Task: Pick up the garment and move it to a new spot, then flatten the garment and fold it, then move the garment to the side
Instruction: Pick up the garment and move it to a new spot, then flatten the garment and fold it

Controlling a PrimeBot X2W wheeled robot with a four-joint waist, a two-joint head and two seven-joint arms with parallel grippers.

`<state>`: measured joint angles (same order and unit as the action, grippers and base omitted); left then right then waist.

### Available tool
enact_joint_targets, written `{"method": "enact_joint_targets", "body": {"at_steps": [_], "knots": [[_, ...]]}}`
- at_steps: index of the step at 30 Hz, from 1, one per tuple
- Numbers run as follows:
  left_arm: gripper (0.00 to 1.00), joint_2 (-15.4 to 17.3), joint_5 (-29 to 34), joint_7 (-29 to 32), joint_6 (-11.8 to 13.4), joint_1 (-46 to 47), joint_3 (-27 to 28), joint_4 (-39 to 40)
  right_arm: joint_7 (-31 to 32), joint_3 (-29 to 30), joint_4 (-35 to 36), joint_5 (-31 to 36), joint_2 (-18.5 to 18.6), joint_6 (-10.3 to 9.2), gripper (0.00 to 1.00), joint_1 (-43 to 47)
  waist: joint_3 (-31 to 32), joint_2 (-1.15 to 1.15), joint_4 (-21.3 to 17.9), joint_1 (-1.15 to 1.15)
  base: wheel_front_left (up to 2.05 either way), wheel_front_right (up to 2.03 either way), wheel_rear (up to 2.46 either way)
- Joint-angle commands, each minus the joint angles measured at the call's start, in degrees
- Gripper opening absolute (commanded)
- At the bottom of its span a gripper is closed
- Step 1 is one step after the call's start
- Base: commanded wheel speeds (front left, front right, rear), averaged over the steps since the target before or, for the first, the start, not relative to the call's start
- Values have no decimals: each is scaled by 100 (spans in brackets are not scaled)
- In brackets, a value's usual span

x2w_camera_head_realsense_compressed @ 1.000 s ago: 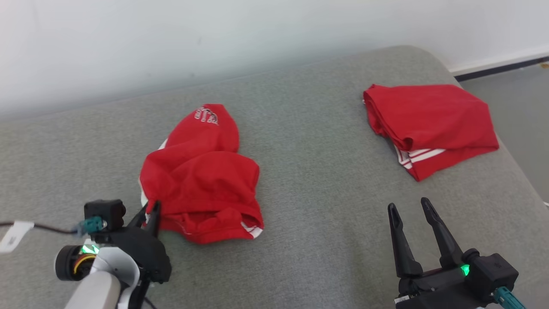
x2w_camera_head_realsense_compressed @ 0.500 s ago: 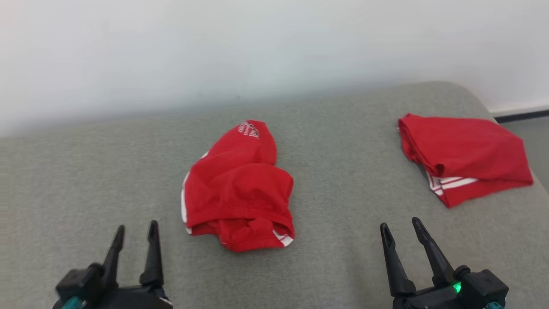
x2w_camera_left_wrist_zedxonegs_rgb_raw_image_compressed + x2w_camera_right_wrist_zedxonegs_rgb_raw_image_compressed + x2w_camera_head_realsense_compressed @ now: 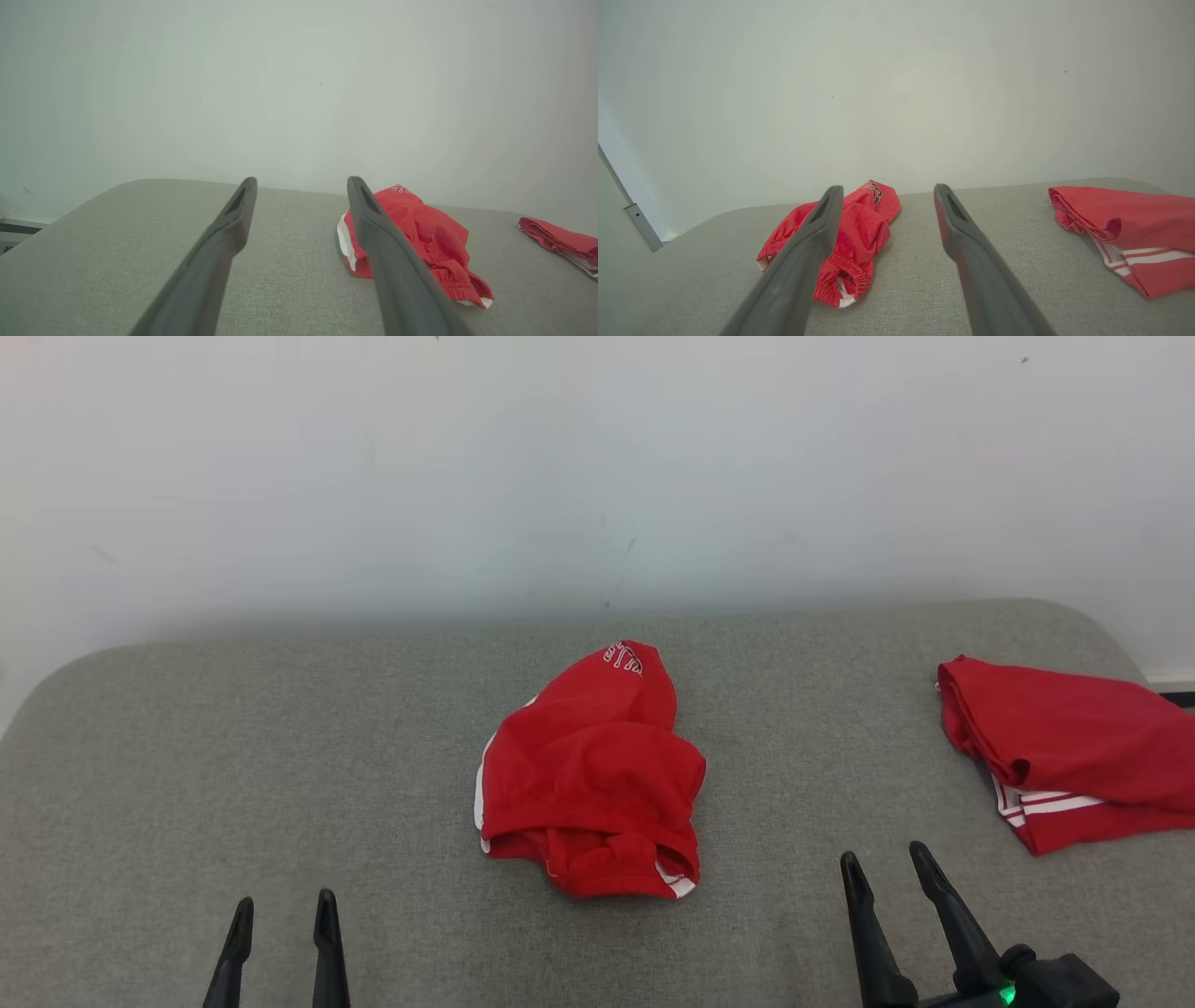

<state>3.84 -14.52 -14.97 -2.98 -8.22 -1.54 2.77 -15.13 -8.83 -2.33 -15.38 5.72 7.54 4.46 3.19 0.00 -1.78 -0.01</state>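
The left claw [image 3: 283,903] and right claw [image 3: 883,855] both hang with fingers apart and empty, flanking the crumpled red shorts [image 3: 593,784] lying mid-cushion [image 3: 233,756], likely set there for flattening. A folded red garment [image 3: 1064,747] lies off right.

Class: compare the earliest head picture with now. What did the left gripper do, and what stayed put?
The left gripper let go of the crumpled garment at its near-left edge, opened and drew back toward the robot, clear of the cloth. The head camera shifted too. The crumpled garment and folded garment stayed as they were; the right gripper stayed open but moved a little.
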Motion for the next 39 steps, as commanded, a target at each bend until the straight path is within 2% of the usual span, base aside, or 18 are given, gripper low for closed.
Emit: {"method": "enact_joint_targets", "body": {"at_steps": [1, 9, 23, 39], "knots": [[100, -35, 150, -22, 8, -161, 46, 70, -4, 37, 6, 14, 63, -12, 100, 140, 153, 0, 119, 1, 0, 0, 0], [100, -97, 656, -23, 9, -707, -76, -34, -4, 122, 21, 78, 132, -12, 100, 523, 351, 0, 112, 1, 0, 0, 0], [100, -98, 541, -23, 183, -755, -367, -151, -4, 173, 9, 28, 107, -12, 100, 583, 395, 0, 109, 1, 0, 0, 0], [100, -98, 608, -23, 199, -749, -437, -141, -4, 254, -17, 51, 63, -12, 100, 616, 460, 0, 170, 1, 0, 0, 0]]}}
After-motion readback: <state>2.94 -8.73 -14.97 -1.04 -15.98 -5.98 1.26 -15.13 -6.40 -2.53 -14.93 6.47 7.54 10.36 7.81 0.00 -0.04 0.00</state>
